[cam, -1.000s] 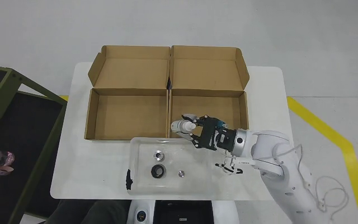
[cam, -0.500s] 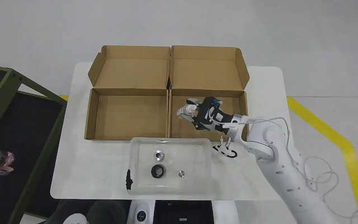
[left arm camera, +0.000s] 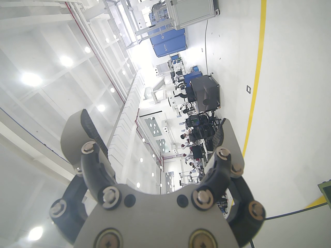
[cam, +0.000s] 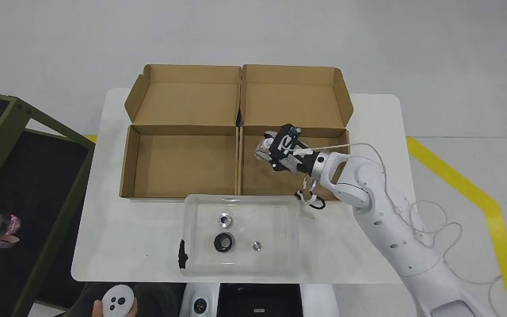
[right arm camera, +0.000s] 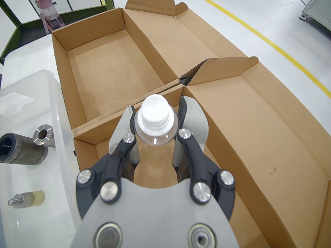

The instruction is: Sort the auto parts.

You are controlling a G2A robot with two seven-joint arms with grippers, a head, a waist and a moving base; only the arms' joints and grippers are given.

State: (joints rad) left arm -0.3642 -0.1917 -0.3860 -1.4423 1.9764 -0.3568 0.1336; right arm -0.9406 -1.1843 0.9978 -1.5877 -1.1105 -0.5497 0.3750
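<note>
Gripping capped bottle (right arm camera: 155,114), right gripper (right arm camera: 157,113) above right box (right arm camera: 258,130) (left gripper (left arm camera: 155,125) spread).

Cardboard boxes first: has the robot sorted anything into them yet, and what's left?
Nothing looks sorted yet: the left box and right box show bare floors. In hand: the right gripper holds a white-capped bottle above the right box. Left to do: a silver sleeve, a dark bearing and a small pin wait in the clear tray.
</note>
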